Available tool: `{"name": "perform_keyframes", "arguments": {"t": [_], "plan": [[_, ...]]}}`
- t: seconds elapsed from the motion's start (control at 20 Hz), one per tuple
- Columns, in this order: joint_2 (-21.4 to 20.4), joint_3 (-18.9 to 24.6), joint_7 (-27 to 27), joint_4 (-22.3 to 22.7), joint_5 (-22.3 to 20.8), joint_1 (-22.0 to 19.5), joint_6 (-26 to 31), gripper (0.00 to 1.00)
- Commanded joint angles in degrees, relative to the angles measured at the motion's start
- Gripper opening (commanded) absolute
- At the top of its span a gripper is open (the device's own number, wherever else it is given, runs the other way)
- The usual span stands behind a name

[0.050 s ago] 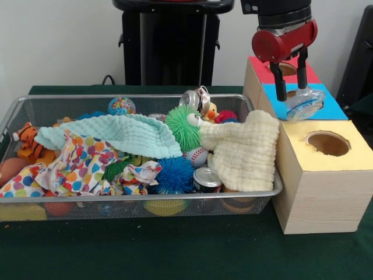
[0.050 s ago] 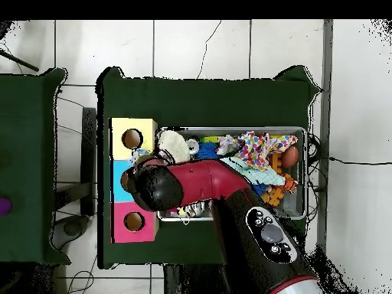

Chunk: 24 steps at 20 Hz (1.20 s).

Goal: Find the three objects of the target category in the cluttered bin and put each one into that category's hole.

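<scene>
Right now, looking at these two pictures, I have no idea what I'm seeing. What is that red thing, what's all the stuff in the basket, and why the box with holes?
The red and black thing is a robot arm; its gripper is the two-fingered hand at its end. One picture is taken from across the table, the other from straight above.

On the green table sits a wire bin crowded with odds and ends: a pale green cloth, a spotted cloth, a cream cloth, a toy tiger, spiky balls such as the blue one, a baseball and cans.

Beside it stands a wooden box with red, blue and yellow tops, each with a round hole for sorting.

The gripper hangs over the blue section, its fingers open, with a crumpled clear plastic item at one fingertip.
</scene>
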Motion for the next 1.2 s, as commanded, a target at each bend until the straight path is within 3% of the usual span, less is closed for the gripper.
{"name": "perform_keyframes", "arguments": {"t": [0.05, 0.95, 1.2], "plan": [[1.5, 3.3, 0.2, 0.0, -3.3, -2.6, 0.5, 1.00], [1.4, 1.7, 2.0, 0.1, -6.0, -1.4, -0.9, 1.00], [0.5, 0.0, 3.9, 0.5, -6.6, 0.8, -1.6, 1.00]]}}
